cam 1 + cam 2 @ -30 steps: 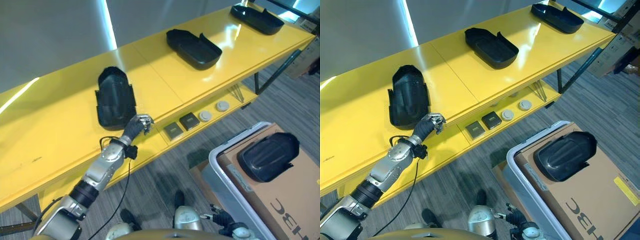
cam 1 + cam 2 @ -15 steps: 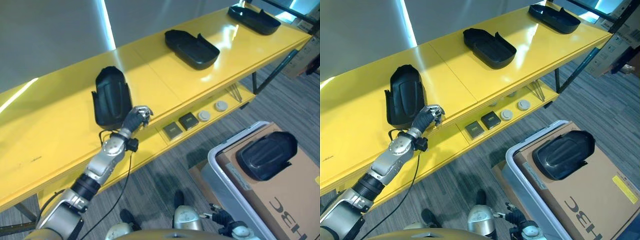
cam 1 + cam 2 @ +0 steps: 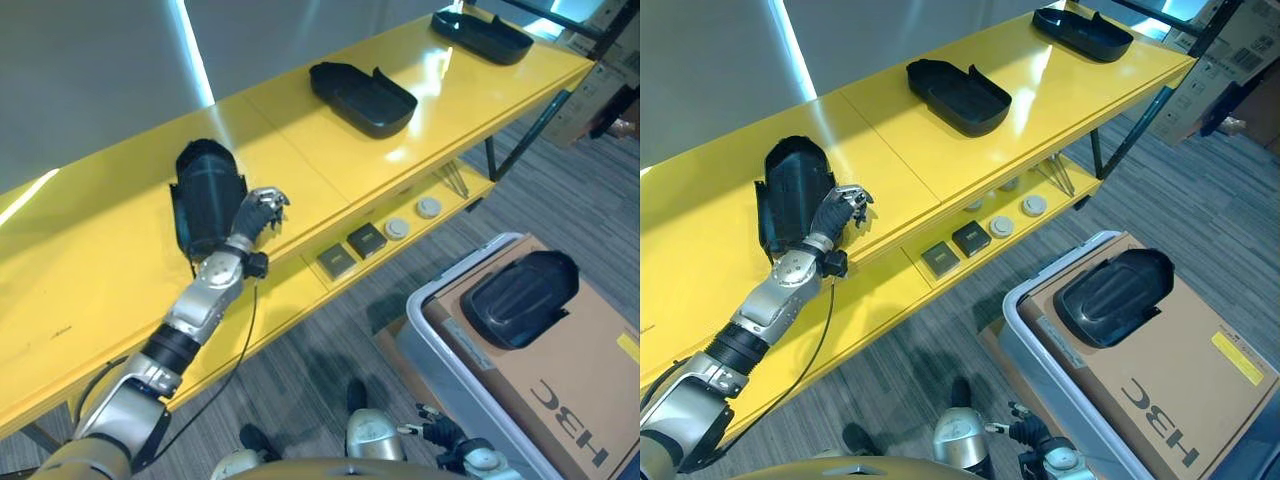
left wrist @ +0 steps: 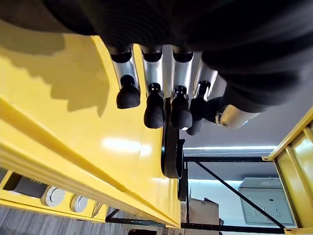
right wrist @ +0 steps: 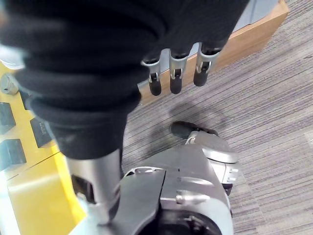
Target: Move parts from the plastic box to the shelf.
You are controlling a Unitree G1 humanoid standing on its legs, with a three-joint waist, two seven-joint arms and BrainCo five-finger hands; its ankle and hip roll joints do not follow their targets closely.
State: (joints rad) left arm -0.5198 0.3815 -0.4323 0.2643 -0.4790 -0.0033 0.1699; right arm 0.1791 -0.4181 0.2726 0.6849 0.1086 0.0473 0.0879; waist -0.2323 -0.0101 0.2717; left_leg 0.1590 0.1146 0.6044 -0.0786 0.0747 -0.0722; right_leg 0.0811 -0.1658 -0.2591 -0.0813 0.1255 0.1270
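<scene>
Three black moulded parts lie along the yellow shelf (image 3: 100,270): one near my left hand (image 3: 203,195), one in the middle (image 3: 362,98) and one at the far right end (image 3: 480,35). My left hand (image 3: 258,205) rests against the right side of the nearest part, which lies flat. Its fingers (image 4: 154,110) are relaxed and hold nothing. A fourth black part (image 3: 520,298) lies on cardboard (image 3: 575,400) in the grey plastic box (image 3: 437,345) at the lower right. My right hand (image 5: 175,73) hangs open over the carpet, holding nothing.
On a lower ledge of the shelf sit several small square blocks (image 3: 350,250) and four round discs (image 3: 412,218). Dark metal legs (image 3: 520,130) brace the shelf's right end. Cardboard boxes (image 3: 600,100) stand on the carpet beyond it.
My left hand has slid further along the nearest part's side. The head camera has also shifted.
</scene>
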